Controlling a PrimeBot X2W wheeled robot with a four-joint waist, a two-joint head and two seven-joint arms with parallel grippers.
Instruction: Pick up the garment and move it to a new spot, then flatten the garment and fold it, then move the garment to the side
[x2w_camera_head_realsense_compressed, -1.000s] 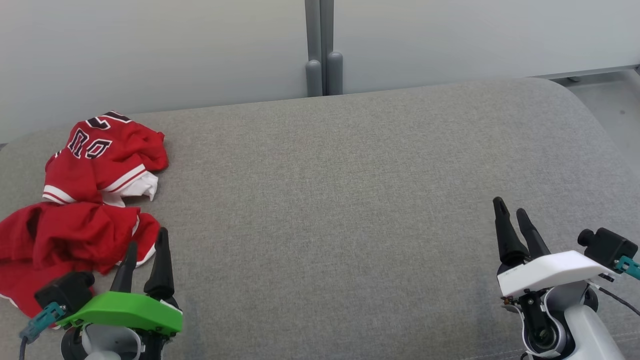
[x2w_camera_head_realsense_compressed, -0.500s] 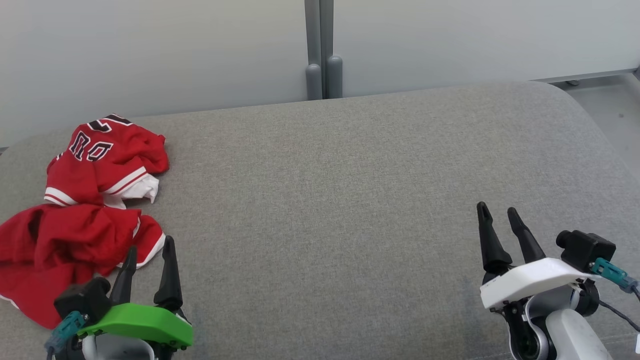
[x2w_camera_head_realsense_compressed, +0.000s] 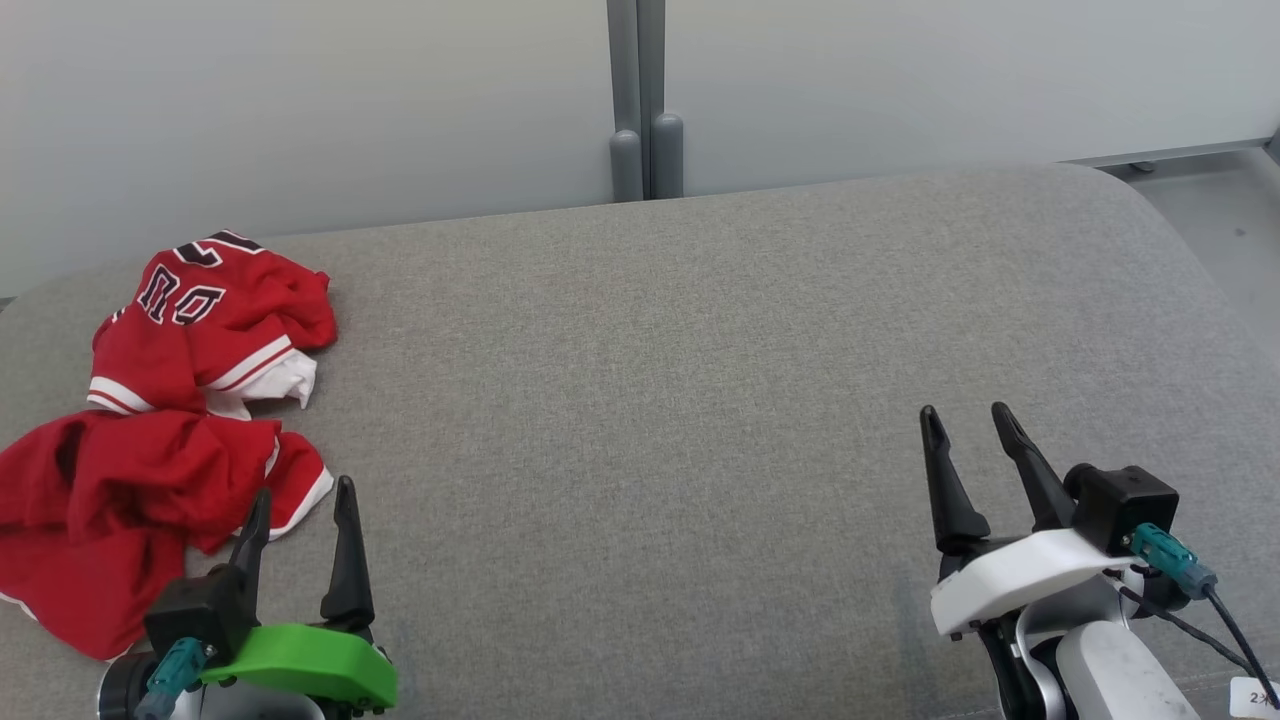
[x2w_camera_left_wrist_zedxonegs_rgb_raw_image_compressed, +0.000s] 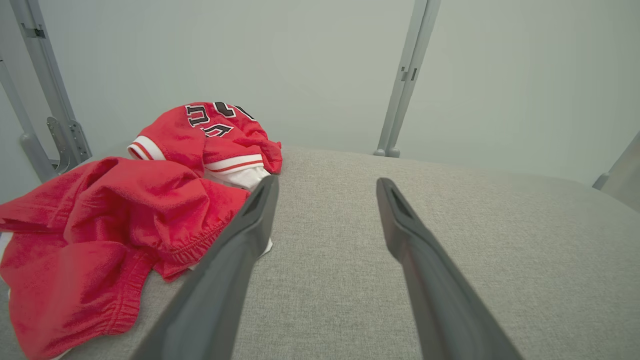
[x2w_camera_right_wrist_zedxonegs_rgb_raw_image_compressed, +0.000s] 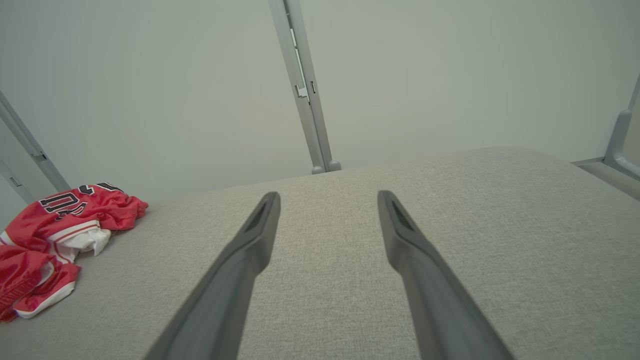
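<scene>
The garment (x2w_camera_head_realsense_compressed: 160, 430) is a crumpled red jersey with white trim and black lettering, heaped at the left end of the grey cushioned surface (x2w_camera_head_realsense_compressed: 700, 350). It also lies in the left wrist view (x2w_camera_left_wrist_zedxonegs_rgb_raw_image_compressed: 125, 210) and far left in the right wrist view (x2w_camera_right_wrist_zedxonegs_rgb_raw_image_compressed: 50, 235). My left gripper (x2w_camera_head_realsense_compressed: 305, 495) stands open just right of the garment's near edge, with nothing between its fingers. Over bare fabric at the lower right, my right gripper (x2w_camera_head_realsense_compressed: 968, 420) is open and empty too. Both wrist views show their own spread fingers (x2w_camera_left_wrist_zedxonegs_rgb_raw_image_compressed: 240, 240) (x2w_camera_right_wrist_zedxonegs_rgb_raw_image_compressed: 250, 240).
A pale partition wall (x2w_camera_head_realsense_compressed: 300, 100) with a grey vertical post (x2w_camera_head_realsense_compressed: 640, 100) runs behind the surface. The surface's rounded right end (x2w_camera_head_realsense_compressed: 1180, 250) drops off to a lighter floor strip (x2w_camera_head_realsense_compressed: 1220, 200).
Both grippers have drawn back toward the bottom of the head view; the right one has also shifted left. The head camera tilted slightly. The garment lies as before.
</scene>
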